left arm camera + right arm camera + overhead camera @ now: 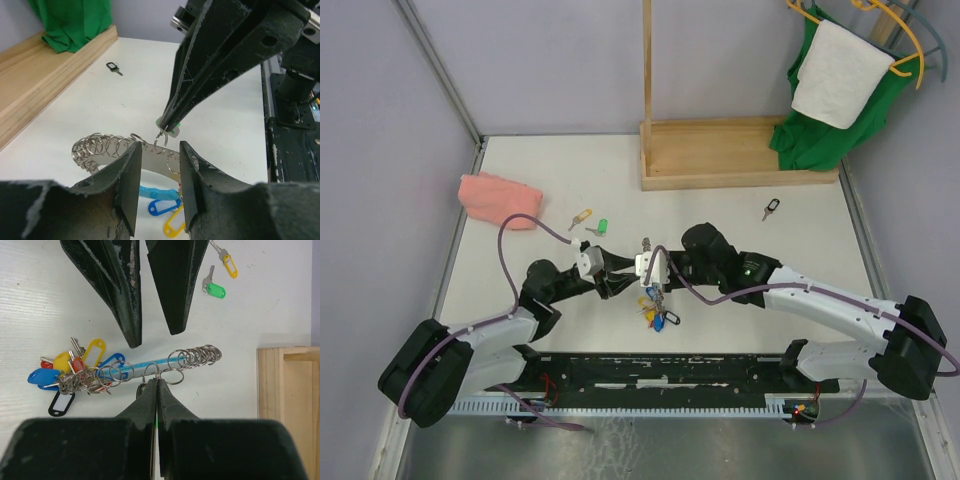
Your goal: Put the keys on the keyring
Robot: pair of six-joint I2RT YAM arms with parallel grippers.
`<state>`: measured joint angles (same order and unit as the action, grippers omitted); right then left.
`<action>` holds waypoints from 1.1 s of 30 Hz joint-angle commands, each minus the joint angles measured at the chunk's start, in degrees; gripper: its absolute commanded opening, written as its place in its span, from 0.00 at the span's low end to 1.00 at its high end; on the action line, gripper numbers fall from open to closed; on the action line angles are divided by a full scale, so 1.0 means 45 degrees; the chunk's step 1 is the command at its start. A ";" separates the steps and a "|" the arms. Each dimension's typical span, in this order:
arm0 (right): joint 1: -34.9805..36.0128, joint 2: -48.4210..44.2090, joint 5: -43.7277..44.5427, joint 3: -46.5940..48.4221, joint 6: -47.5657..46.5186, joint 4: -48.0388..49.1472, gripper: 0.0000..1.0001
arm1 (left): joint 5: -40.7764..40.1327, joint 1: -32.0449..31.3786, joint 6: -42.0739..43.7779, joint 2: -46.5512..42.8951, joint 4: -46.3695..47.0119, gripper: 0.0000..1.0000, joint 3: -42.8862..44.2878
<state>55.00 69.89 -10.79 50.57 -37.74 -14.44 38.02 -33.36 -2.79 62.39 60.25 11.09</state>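
Note:
The keyring is a silvery strip strung with small split rings, with a bunch of keys and coloured tags at one end. It lies between the arms in the top view. My right gripper is shut on the split ring of a green-headed key, held against the strip. My left gripper is open, its fingers close to the strip without touching it. Loose keys lie on the table: green, yellow and black.
A wooden stand base sits at the back, with green cloth and a white towel hanging at the right. A pink cloth lies at the left. The arms' black rail runs along the near edge.

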 commanded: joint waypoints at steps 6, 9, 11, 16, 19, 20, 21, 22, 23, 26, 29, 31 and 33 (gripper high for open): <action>0.0006 -0.0067 -0.0668 0.1155 -0.1689 -0.0665 0.01 | 0.1929 -0.0124 0.2869 0.1249 -0.0073 0.45 0.0824; 0.0014 -0.0079 -0.0765 0.1169 -0.1815 -0.0698 0.01 | 0.2107 -0.0145 0.3272 0.1681 -0.0262 0.46 0.1192; 0.0013 -0.0062 -0.0786 0.1173 -0.1876 -0.0736 0.01 | 0.2169 -0.0161 0.3481 0.1931 -0.0405 0.45 0.1405; 0.0015 -0.0044 -0.0828 0.1238 -0.1946 -0.0776 0.01 | 0.2508 -0.0188 0.3778 0.2509 -0.0874 0.44 0.1873; 0.0014 -0.0026 -0.0845 0.1244 -0.1980 -0.0758 0.01 | 0.2701 -0.0203 0.3815 0.2718 -0.0935 0.41 0.1975; 0.0017 -0.0021 -0.0845 0.1256 -0.1985 -0.0757 0.01 | 0.2784 -0.0213 0.3826 0.2749 -0.0982 0.40 0.2002; 0.0005 0.0002 -0.0845 0.1260 -0.1985 -0.0740 0.01 | 0.2867 -0.0214 0.3840 0.2770 -0.1025 0.39 0.2006; 0.0006 0.0007 -0.0845 0.1263 -0.1985 -0.0728 0.01 | 0.2909 -0.0231 0.3869 0.2775 -0.1084 0.38 0.2025; 0.0016 0.0030 -0.0845 0.1273 -0.1976 -0.0704 0.01 | 0.2970 -0.0255 0.3891 0.2759 -0.1145 0.37 0.2027; 0.0017 0.0072 -0.0948 0.1280 -0.1985 -0.0660 0.01 | 0.3013 -0.0266 0.3977 0.2752 -0.1275 0.34 0.2044; 0.0018 0.0109 -0.1046 0.1342 -0.1956 -0.0621 0.01 | 0.3030 -0.0310 0.4014 0.2893 -0.1460 0.32 0.2203; 0.0033 0.0115 -0.1106 0.1375 -0.1966 -0.0649 0.01 | 0.2992 -0.0303 0.4003 0.3001 -0.1494 0.32 0.2269; 0.0030 0.0119 -0.1170 0.1413 -0.1983 -0.0691 0.01 | 0.2889 -0.0301 0.4013 0.3084 -0.1494 0.32 0.2327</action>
<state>55.00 70.78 -14.24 53.15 -45.95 -20.71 50.13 -34.52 12.93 75.55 52.71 19.31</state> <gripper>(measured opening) 0.012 0.324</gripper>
